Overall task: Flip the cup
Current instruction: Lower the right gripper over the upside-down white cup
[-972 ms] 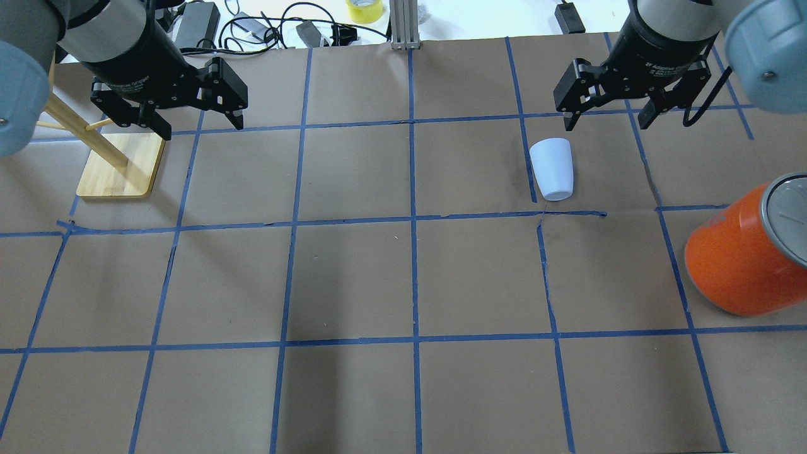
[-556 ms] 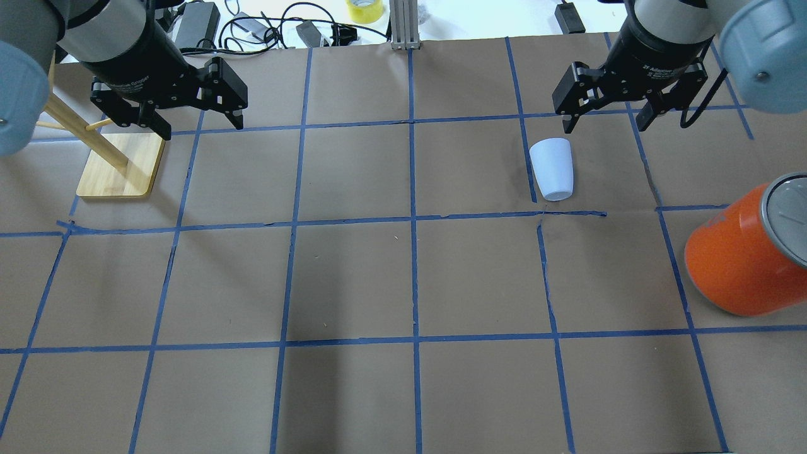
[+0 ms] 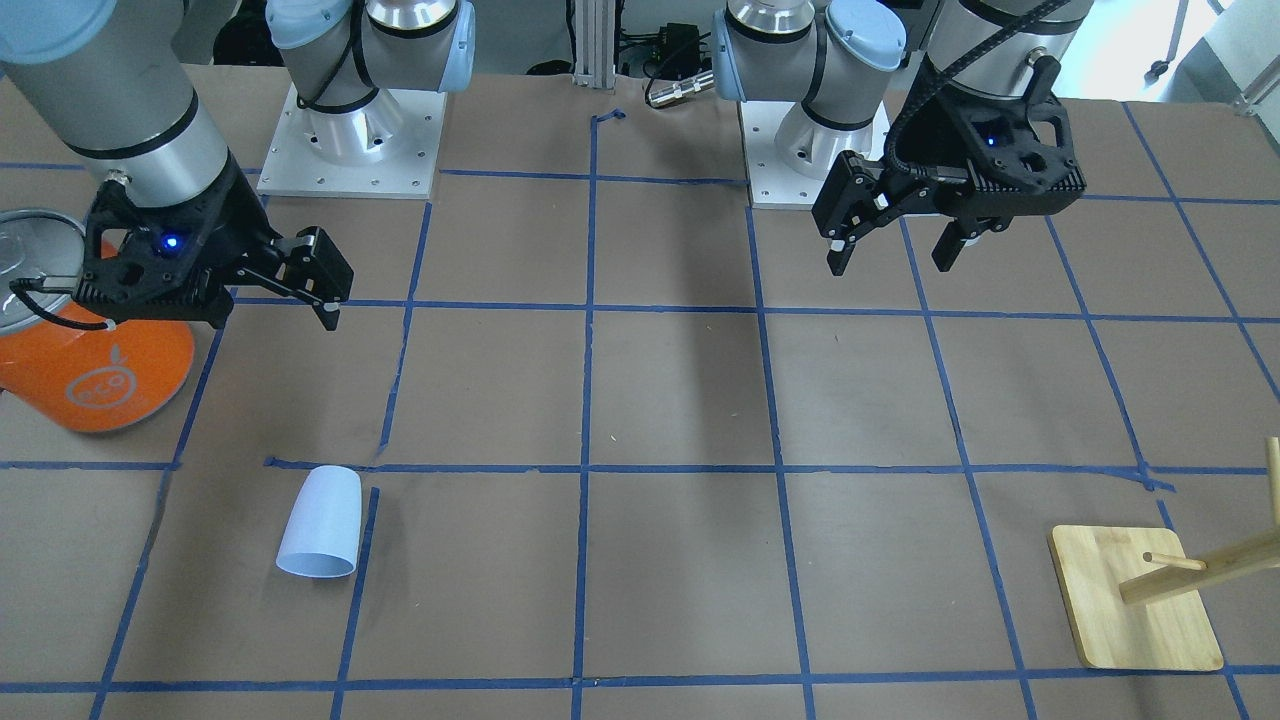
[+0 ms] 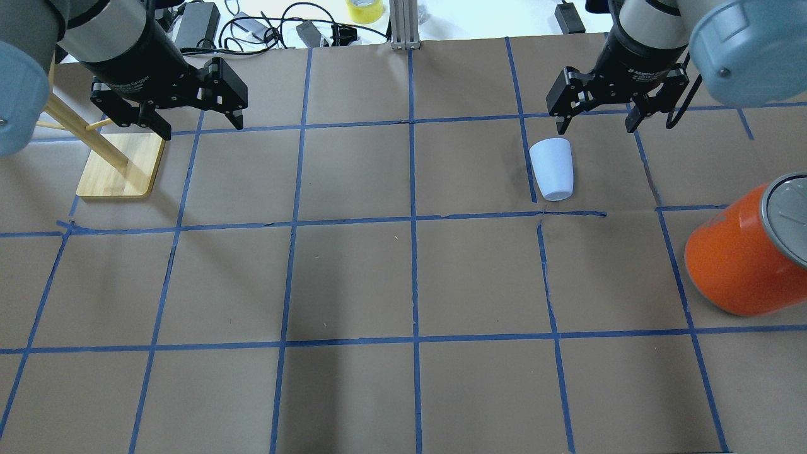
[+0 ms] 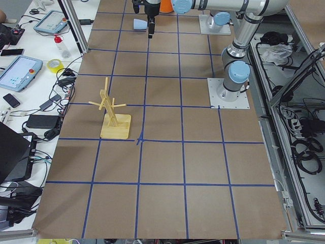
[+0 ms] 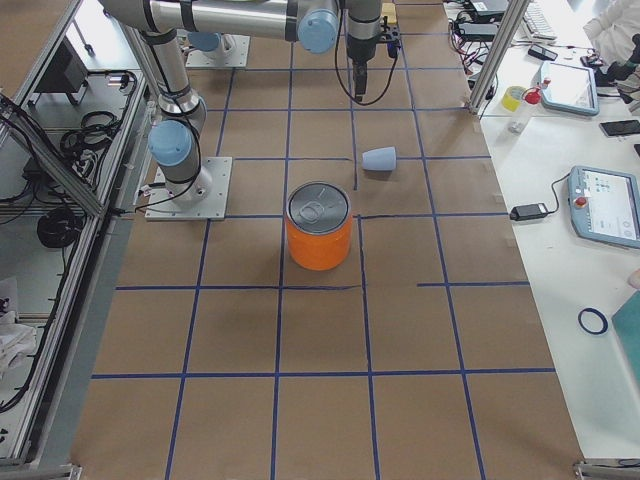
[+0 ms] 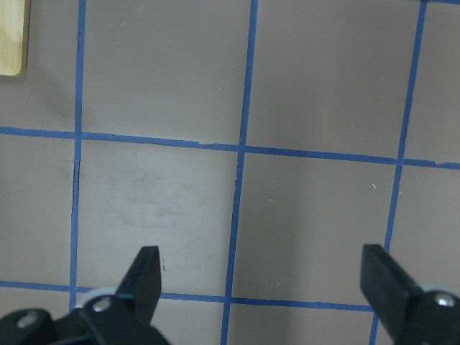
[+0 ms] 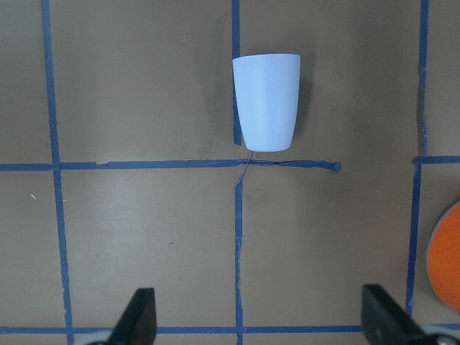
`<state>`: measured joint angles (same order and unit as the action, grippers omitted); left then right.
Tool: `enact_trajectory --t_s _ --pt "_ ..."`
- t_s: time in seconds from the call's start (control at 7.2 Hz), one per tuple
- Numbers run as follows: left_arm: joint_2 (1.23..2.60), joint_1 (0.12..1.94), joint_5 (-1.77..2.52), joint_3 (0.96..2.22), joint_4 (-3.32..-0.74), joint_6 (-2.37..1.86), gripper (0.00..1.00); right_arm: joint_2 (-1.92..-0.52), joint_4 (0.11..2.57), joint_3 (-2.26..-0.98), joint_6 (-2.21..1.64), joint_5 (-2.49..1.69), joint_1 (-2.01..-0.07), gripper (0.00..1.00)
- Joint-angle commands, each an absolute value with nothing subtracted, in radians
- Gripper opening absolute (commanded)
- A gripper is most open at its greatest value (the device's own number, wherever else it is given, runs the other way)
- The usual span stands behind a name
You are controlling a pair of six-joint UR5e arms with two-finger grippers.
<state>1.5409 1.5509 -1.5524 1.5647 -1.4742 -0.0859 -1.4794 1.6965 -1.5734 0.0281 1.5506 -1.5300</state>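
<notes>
The cup [image 4: 551,169] lies on its side on the brown paper table [image 4: 353,277], in the robot's right half. Its wider end points away from the robot and its narrower end stops just short of a blue tape line [image 4: 567,214]. We see the right gripper [image 4: 596,126] raised above the table, clear of the cup and touching nothing. In the right wrist view the cup [image 8: 266,102] sits in the upper middle of the frame, well ahead of the two fingertips [image 8: 140,313], roughly centred on the gap between them. The right gripper's jaws stand wide apart and hold nothing. The orange can [image 4: 737,265] with a silver lid stands upright to the right of the cup, nearer the robot and apart from it. The left gripper [image 4: 202,129] hangs over the left part of the table, well away from the cup. Its jaws are also spread wide and empty, and its wrist view shows only taped paper between them. The wooden stand [image 4: 120,167] rests well below it and farther left.
</notes>
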Motion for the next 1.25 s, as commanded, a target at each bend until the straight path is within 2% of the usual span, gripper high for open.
enact_trajectory --t_s 0.0,0.56,1.11 --pt "1.542 1.551 -1.552 1.565 -1.474 -0.086 1.0 -1.427 1.75 -1.572 0.026 1.548 -1.529 1.0" --pt "1.54 1.551 -1.552 1.565 -1.474 -0.086 1.0 -1.362 1.844 -1.584 0.02 1.542 -1.529 1.0" --pt "1.542 1.551 -1.552 1.565 -1.474 -0.086 1.0 -1.258 2.095 -1.675 0.023 1.554 -1.529 1.0"
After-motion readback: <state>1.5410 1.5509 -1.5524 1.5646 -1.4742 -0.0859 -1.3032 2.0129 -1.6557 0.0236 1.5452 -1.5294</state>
